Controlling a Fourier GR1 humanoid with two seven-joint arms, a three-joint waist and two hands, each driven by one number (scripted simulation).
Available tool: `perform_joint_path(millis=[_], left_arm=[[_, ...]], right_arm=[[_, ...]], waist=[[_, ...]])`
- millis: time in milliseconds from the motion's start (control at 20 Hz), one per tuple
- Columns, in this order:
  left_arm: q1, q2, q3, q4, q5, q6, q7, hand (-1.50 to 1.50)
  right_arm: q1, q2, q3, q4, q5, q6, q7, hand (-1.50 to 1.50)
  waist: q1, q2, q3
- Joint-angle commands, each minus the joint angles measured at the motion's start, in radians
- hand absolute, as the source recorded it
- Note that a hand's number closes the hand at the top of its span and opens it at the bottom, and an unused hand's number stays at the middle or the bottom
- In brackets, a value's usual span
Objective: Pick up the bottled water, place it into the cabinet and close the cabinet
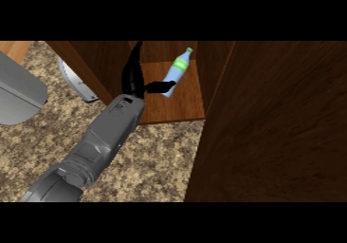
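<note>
The bottled water (178, 70), pale blue with a green cap, stands tilted on the wooden shelf (169, 111) inside the open cabinet, cap pointing up and to the right. My left hand (134, 78) reaches into the cabinet just left of the bottle. Its fingers are straight and point away from me, and its thumb (161, 87) sticks out to the right and touches the bottle's lower part. The hand is open and not curled round the bottle. The right hand shows nowhere.
The cabinet's dark wooden door (281, 128) stands open and fills the right side. A grey rounded object (15, 95) lies at the left on the speckled counter (155, 156), with a grey-white piece (78, 81) beside the cabinet's left wall.
</note>
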Motion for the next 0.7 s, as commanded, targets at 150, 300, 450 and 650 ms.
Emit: perform_joint_path(millis=[150, 300, 450, 650], left_arm=[[0.001, 0.006, 0.028, -0.042, 0.016, -0.085, -0.043, -1.50], [0.055, -0.009, 0.067, -0.124, 0.057, -0.187, -0.172, -1.50], [0.030, -0.009, 0.099, -0.168, 0.097, -0.301, -0.194, 1.50], [0.095, -0.009, 0.117, -0.201, 0.140, -0.458, -0.277, 1.50]], right_arm=[[0.044, -0.024, 0.038, -0.051, 0.037, -0.003, 0.006, -1.50], [-0.012, -0.006, -0.005, -0.065, 0.003, -0.002, 0.050, -1.50], [-0.026, -0.007, -0.017, -0.059, -0.007, 0.002, 0.050, -1.50], [0.012, -0.035, -0.001, -0.096, 0.005, -0.001, 0.046, -1.50]], waist=[[0.009, -0.005, 0.000], [0.022, -0.002, -0.002], [0.029, -0.007, -0.001], [0.036, -0.016, -0.001]])
